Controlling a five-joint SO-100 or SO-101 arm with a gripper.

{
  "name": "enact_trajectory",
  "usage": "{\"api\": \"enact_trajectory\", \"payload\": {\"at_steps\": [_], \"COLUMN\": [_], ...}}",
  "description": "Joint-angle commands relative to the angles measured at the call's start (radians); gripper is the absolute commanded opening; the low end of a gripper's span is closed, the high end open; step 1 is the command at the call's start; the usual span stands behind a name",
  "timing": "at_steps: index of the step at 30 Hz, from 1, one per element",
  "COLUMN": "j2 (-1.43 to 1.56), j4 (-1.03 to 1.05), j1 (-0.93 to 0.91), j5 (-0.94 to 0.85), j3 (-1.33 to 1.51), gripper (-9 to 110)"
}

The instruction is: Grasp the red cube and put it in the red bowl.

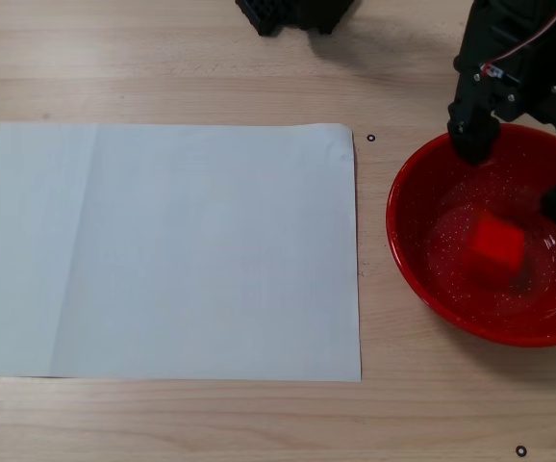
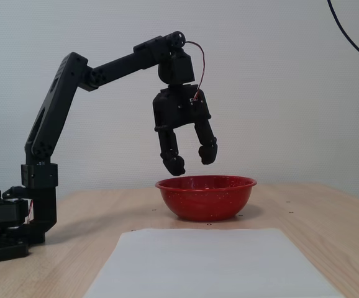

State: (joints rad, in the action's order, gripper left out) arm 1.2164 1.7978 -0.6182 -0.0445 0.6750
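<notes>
We saw the red cube (image 1: pixel 496 244) as a small, plain block of bright matte red, slightly blurred at its edges in the fixed view from above, its top face a little lighter than the glossy surface around it. It lay inside the red bowl (image 1: pixel 408 260), on the speckled floor a little toward the bowl's right half as that view showed it, touching nothing but the bowl. From the side, in the other fixed view, the cube was hidden behind the bowl's wall (image 2: pixel 205 203) and we could not make it out.

The bowl was large, round and shiny, with fine white speckles scattered across its inside, and it was many times wider than the cube. It stood near the right edge of the table (image 1: pixel 182 58) in the view from above, just beside the right edge of a white sheet of paper (image 1: pixel 167 248) but not touching it. The cube was the only thing in it.

The claw (image 2: pixel 190 160) hung over the bowl with its two fingers (image 2: pixel 174 164) spread apart and nothing between them. From the side, its tips were above the rim and clear of it. From above, the claw (image 1: pixel 517 171) sat over the far part of the bowl, one fingertip near the far left rim and the other near the right rim, with the cube below and free of both
</notes>
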Motion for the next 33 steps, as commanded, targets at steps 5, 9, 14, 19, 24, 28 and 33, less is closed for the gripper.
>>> {"api": "enact_trajectory", "payload": {"at_steps": [5, 9, 14, 19, 24, 28, 33], "j2": [0.13, 0.166, 0.212, 0.295, 0.399, 0.508, 0.692], "j4": [0.029, 0.035, 0.069, 0.066, 0.069, 0.034, -0.1], "j1": [0.038, 0.06, 0.094, 0.14, 0.186, 0.232, 0.31], "j5": [0.023, 0.035, 0.043, 0.061, 0.057, 0.052, 0.054], "j3": [-0.135, -0.14, -0.13, -0.075, 0.009, 0.121, 0.348], "gripper": [19, 1, 0, 0, 0, 0, 0]}}
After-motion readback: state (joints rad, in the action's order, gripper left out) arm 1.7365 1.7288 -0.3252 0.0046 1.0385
